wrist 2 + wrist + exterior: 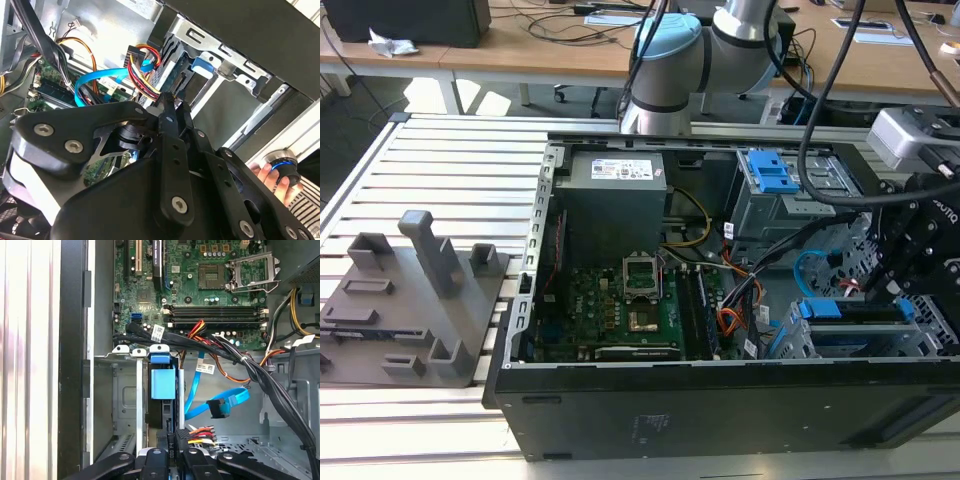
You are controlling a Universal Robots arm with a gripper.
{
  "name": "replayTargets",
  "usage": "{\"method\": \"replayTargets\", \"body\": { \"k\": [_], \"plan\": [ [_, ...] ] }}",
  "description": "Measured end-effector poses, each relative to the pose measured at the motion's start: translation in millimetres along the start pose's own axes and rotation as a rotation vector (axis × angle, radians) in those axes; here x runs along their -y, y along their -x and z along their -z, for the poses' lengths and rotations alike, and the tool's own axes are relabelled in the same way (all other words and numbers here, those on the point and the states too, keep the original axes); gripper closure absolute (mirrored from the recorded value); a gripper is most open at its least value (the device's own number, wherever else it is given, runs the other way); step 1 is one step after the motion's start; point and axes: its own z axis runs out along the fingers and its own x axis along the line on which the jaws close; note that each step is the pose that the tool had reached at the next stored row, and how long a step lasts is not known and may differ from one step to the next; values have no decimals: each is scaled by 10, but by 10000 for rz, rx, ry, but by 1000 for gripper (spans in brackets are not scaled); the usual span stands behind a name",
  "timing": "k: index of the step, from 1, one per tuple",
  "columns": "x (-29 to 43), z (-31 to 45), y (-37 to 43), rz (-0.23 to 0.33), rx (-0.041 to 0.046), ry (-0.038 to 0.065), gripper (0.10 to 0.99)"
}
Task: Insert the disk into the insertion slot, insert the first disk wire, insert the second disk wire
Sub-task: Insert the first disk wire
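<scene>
The disk (163,384) sits edge-on inside the insertion slot (125,390), its blue carrier tab facing out. In the exterior view the disk (820,312) lies in the grey cage (925,335) at the case's near right corner. My gripper (174,454) is shut on a black connector with red, yellow and black wires (199,432), held right at the disk's rear edge. In the second wrist view the gripper (169,106) points at that edge. A blue flat wire (220,407) with a black plug hangs loose beside it.
A larger grey bay with a blue latch (770,172) stands at the back right. A thick black cable bundle (260,375) crosses near the cage. The motherboard (620,310) covers part of the case floor. A person's hand (274,181) rests on a blue-ringed button. Grey fixtures (415,300) stand outside, left.
</scene>
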Motion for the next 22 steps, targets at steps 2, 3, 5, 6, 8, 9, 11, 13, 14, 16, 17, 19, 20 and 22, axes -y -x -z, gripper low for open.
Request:
{"method": "replayTargets", "body": {
  "k": [2, 3, 5, 6, 8, 9, 11, 13, 14, 16, 17, 19, 20, 22],
  "plan": [
    [2, -27, -23, 5, 88, 1, 906],
    [2, -36, -33, 8, 139, 1, 906],
    [3, -49, -47, 15, 249, 3, 906],
    [4, -53, -49, 20, 325, 4, 906],
    [4, -54, -51, 34, 557, 7, 906],
    [4, -54, -52, 43, 707, 9, 906],
    [10, -54, -62, 43, 729, 9, 906],
    [21, -54, -78, 44, 728, 9, 906],
    [25, -56, -91, 43, 731, 9, 906],
    [30, -57, -111, 44, 738, 9, 906],
    [33, -58, -127, 45, 748, 9, 906],
    [44, -61, -137, 50, 797, 11, 906],
    [47, -62, -137, 52, 847, 11, 906],
    [53, -61, -136, 55, 912, 12, 906]
  ]
}}
